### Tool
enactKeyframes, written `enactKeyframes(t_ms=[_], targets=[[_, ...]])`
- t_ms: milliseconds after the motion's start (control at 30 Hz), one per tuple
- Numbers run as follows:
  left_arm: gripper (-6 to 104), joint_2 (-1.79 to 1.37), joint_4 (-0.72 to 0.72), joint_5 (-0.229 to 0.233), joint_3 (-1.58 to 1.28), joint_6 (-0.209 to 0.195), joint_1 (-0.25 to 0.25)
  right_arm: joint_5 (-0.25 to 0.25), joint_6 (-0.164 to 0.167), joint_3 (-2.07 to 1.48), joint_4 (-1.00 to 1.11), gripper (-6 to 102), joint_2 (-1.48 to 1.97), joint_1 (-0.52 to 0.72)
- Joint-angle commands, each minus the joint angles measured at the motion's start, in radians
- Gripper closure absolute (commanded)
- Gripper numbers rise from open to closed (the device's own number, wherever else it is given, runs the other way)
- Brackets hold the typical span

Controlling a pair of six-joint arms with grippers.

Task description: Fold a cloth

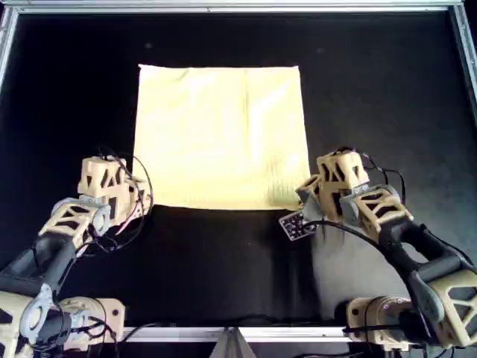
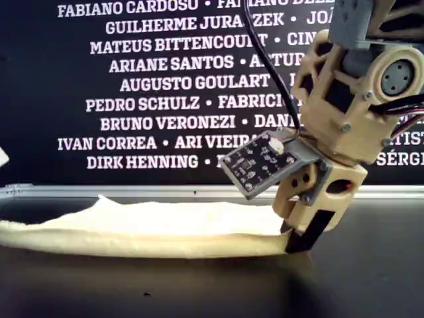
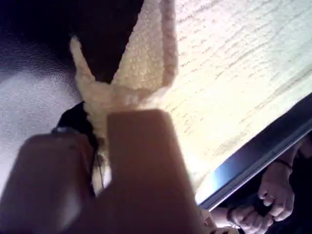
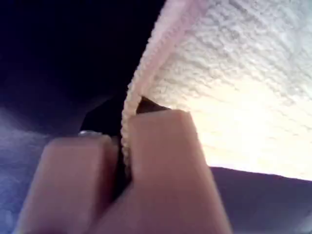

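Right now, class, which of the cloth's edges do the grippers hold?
The cloth's near edge, bottom in the overhead view: left gripper and right gripper pinch its corners.

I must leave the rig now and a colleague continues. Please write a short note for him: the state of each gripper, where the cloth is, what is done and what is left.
Left gripper: shut on the cloth, at its near corner on the overhead view's left.
Right gripper: shut on the cloth, at its near corner on the overhead view's right.
Cloth: spread flat on the black table, only the gripped near edge raised a little.
Done: both near corners pinched.
Left: no fold yet; probably lift the near edge and carry it over to the far edge, then release.
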State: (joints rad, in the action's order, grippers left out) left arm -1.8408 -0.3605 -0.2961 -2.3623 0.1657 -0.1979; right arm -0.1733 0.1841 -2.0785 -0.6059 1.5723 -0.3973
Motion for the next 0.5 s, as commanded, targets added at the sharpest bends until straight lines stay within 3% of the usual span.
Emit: enactKeyframes(t_ms=[0,467], targets=[[99,-0.048,0.023,-0.003,0.037,0.008,-0.014,0.0,0.005,0.06,0.026,97,0.087,0.012],[99,0.0,0.028,0.012,0.365,0.009,0.0,0.003,0.005,0.428,0.026,97,-0.006,0.015]])
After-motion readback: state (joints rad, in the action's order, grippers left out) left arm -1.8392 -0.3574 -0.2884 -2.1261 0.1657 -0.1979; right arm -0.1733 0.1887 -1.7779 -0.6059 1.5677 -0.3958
